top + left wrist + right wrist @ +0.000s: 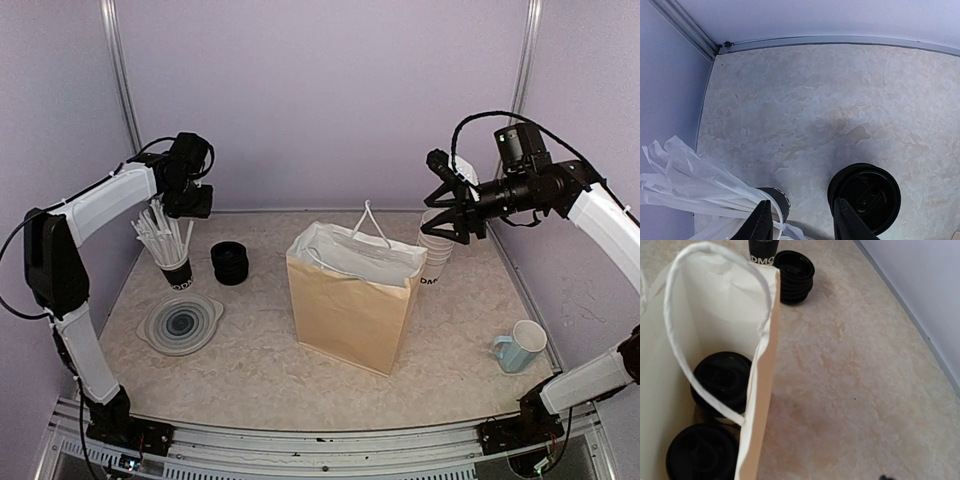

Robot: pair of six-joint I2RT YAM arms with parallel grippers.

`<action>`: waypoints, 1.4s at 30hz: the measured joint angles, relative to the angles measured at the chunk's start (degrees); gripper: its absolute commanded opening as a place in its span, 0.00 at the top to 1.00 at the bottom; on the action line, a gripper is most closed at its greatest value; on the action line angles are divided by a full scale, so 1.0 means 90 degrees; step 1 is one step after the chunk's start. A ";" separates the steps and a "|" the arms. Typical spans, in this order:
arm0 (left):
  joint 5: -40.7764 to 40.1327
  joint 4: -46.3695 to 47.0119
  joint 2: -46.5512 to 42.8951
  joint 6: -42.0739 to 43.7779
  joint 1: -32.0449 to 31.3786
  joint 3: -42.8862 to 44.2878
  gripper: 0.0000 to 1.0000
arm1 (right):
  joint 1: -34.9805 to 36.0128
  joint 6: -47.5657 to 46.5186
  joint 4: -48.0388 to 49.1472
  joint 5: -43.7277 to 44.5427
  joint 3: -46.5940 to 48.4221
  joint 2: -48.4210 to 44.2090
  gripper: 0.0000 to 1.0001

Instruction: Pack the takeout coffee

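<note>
Two takeout coffee cups stand inside the tan paper bag (350, 305). In the right wrist view only their black lids show, one (722, 377) further in and one (702, 452) nearer, behind the bag's white handle (680, 340). In the top view the bag's walls hide them. My right gripper (455, 205) hangs open and empty above the table to the right of the bag, beside the stack of lidless white cups (435, 252). My left gripper (802, 222) is raised at the back left, open and empty, above the gap between the straw cup and the lid stack.
A black cup (175, 270) full of white wrapped straws (690, 182) and a stack of black lids (230, 262) stand at the back left. A clear round lid (180, 322) lies in front of them. A light blue mug (520, 345) stands at the right.
</note>
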 measured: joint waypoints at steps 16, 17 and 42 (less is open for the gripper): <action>-0.0444 -0.0165 0.0214 0.0143 -0.0049 0.0187 0.99 | 0.0000 0.0015 0.0017 -0.0015 -0.0002 0.0075 0.35; -0.0500 -0.0236 0.0211 0.0141 -0.0061 0.0228 1.00 | 0.0000 0.0015 0.0017 -0.0019 -0.0002 0.0083 0.35; -0.0695 -0.1156 -0.1394 0.0374 -0.2747 0.3249 1.00 | -0.0005 0.0010 0.0012 0.0148 0.0083 0.0364 0.35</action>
